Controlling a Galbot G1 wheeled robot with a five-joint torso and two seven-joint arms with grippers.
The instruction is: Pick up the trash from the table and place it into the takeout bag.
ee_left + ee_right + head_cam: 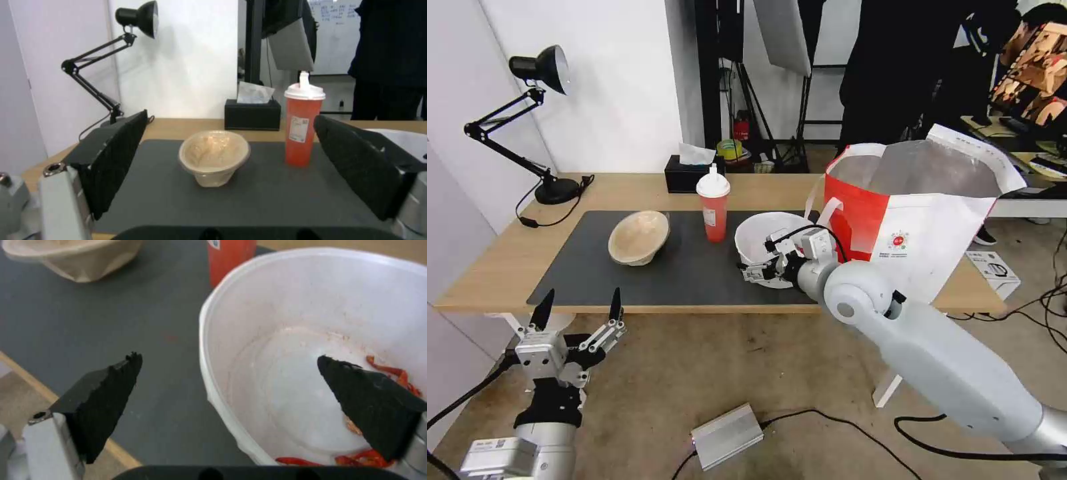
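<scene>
On the table [500, 260] the dark mat [694, 273] carries three pieces of trash. The white bowl [764, 240] with orange-red scraps [387, 371] sits beside the takeout bag [914, 220], which stands open at the table's right end. My right gripper [758, 261] is open astride the white bowl's [289, 340] near rim, one finger inside and one outside. The red cup [714, 207] with its white lid stands mid-mat. The beige pulp bowl [639, 238] lies tilted left of it. My left gripper [582, 303] hangs open in front of the table edge, facing the beige bowl [213, 156].
A black desk lamp [540, 67] and black tissue box [690, 175] stand along the table's back. On the floor lie a silver metal box [727, 433], cables and a small white box [994, 270]. Light stands and a person stand behind the bag.
</scene>
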